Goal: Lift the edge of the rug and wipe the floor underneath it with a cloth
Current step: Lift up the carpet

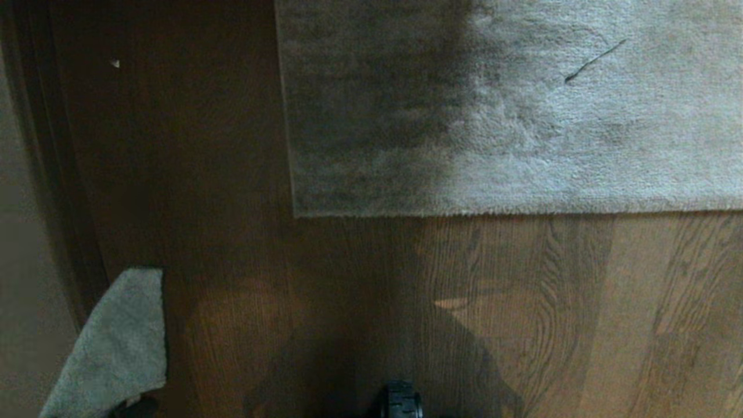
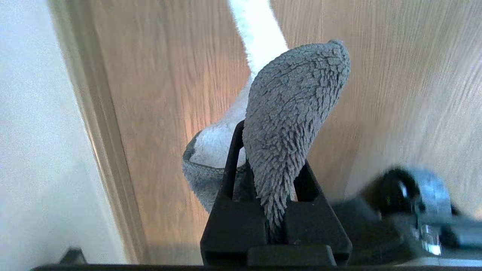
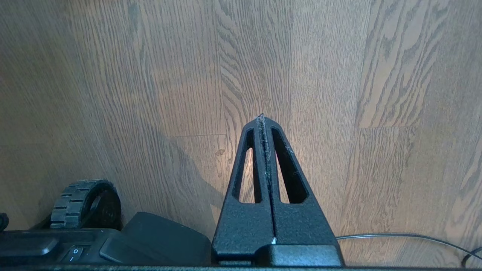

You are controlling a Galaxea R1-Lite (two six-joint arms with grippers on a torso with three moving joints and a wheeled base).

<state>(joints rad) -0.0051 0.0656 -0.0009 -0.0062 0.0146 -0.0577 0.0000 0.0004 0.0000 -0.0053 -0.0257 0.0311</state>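
So the left gripper [image 2: 269,158] is clamped tight on the cloth [image 2: 290,124], with a big fuzzy grey flap sticking up past the fingertips and a bit more bunched off to one side. From the head view you only catch that cloth [image 1: 116,348] dangling at the bottom left corner, near the wall and well apart from the rug. The right gripper [image 3: 262,120] has its jaws pressed together on nothing, just hanging over bare floor [image 3: 376,94] by the robot's base and wheel [image 3: 84,203].

The rug edge [image 1: 493,210] lies flat on the planks, corner [image 1: 297,213] and all, nothing lifted. Honestly I can't say whether the wiping under it is finished or hasn't begun; the wood in front looks the same either way. If it's not done, the empty right claw would have to go pinch that border and peel it up while the left brings the towel over.
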